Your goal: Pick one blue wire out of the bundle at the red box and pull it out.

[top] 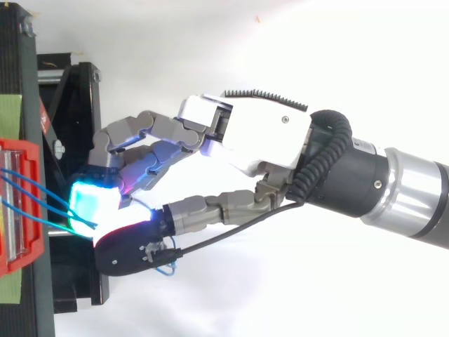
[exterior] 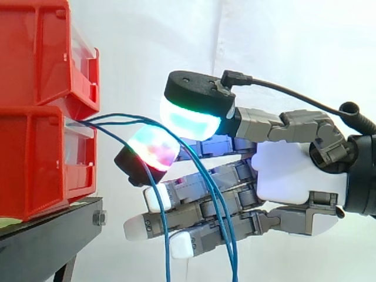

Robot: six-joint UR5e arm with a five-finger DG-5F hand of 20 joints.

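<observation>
Three thin blue wires (exterior: pixel 115 117) come out of the front of the lower red box (exterior: pixel 41 170) and run right into my hand (exterior: pixel 288 170). There the thumb's green-glowing pad (exterior: pixel 191 120) and a red-glowing fingertip (exterior: pixel 154 148) close together on a blue wire. Past the pinch the wires hang down in long loops (exterior: pixel 220 223) in front of the other fingers, which lie straight below. From above, the wires (top: pixel 35 191) cross from the box (top: pixel 21 210) to the cyan pad (top: pixel 88 205) of the hand (top: pixel 259 140).
A second red box (exterior: pixel 41 53) is stacked on the lower one, both on a black stand (exterior: pixel 50 226). A white curtain hangs behind. The stand's black frame (top: pixel 77 91) lies under the fingertips in the top view.
</observation>
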